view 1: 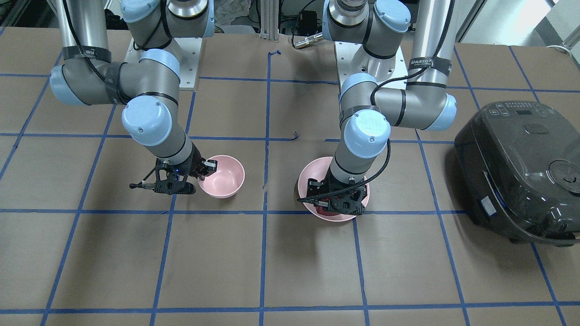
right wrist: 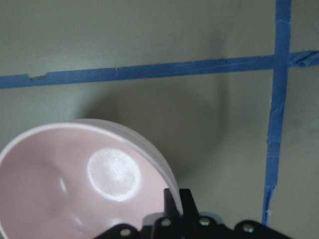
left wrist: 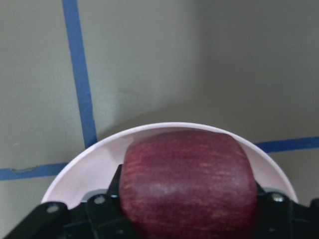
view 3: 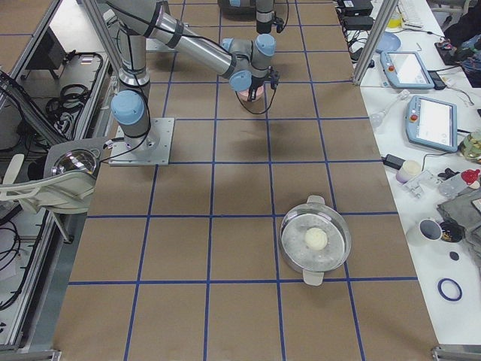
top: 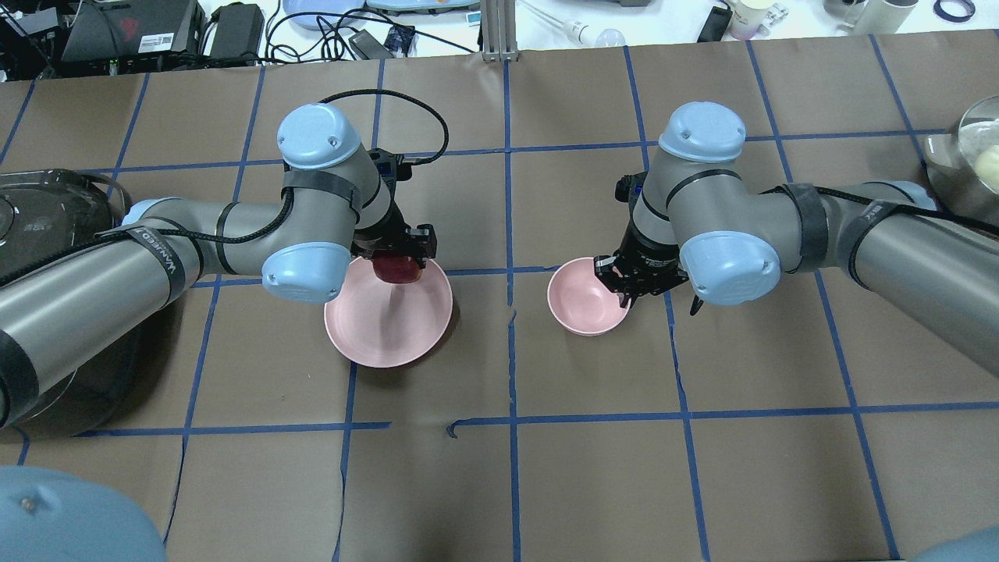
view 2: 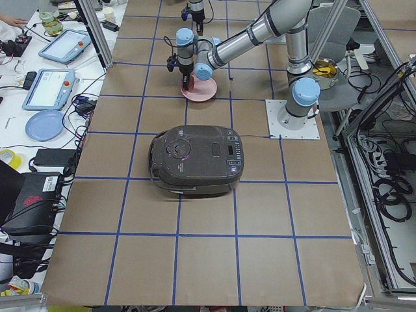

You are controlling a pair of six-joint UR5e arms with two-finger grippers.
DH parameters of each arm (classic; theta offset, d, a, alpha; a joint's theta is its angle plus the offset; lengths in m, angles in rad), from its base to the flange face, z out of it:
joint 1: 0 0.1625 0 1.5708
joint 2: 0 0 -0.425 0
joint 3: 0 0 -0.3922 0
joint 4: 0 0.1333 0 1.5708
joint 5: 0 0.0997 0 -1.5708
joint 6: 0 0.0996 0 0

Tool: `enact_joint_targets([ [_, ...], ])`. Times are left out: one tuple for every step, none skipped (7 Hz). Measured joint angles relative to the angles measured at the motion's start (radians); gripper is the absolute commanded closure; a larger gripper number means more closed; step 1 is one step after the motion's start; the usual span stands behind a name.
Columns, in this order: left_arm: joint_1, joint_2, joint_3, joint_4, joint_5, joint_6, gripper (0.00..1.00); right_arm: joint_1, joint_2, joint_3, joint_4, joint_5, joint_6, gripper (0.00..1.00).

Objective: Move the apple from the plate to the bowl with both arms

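On the plate (top: 390, 332): the apple (left wrist: 187, 174) is sitting toward the edge farthest from the robot, its dark red skin facing the wrist camera. Whether it is resting on the pink surface or hanging just clear of it, I am not managing to tell.
Left gripper (left wrist: 188, 206): its fingers are pressing against both flanks of the apple, clamping it from above.
Bowl (top: 581, 304): it is standing upright on the brown table (top: 593, 468), beside the plate but not touching it, showing only bare pink and a gleam of light inside.
Right gripper (view 1: 210, 167): it is pinching the bowl's rim on the side away from the plate, one finger inside the wall and one outside.
Rice cooker (view 1: 521, 172): it is sitting well apart on the robot's left with its lid down, hiding its contents.
Lidded metal pot (view 3: 316, 239): it is standing far off on the robot's right, with one pale round knob on its clear glass lid.
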Motion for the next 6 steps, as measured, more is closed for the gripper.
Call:
enact_joint_targets([
  [-0.025,0.014,0.007,-0.004,-0.013,-0.02,0.88,0.004,-0.008,-0.011,0.001,-0.03,0.002,0.0],
  [-0.045,0.02,0.015,-0.003,-0.034,-0.059,0.89,0.004,-0.028,-0.047,0.028,-0.072,-0.001,0.0],
  [-0.062,0.017,0.021,0.003,-0.065,-0.107,0.9,0.005,-0.065,-0.116,0.108,-0.098,-0.004,0.0],
  [-0.082,0.014,0.029,0.008,-0.103,-0.163,0.9,0.006,-0.107,-0.213,0.232,-0.11,-0.004,0.0],
  [-0.119,0.01,0.044,0.013,-0.138,-0.23,0.9,0.011,-0.143,-0.321,0.366,-0.118,0.0,0.0],
  [-0.168,0.001,0.072,0.029,-0.174,-0.307,0.89,0.019,-0.171,-0.419,0.479,-0.124,0.006,0.0],
])
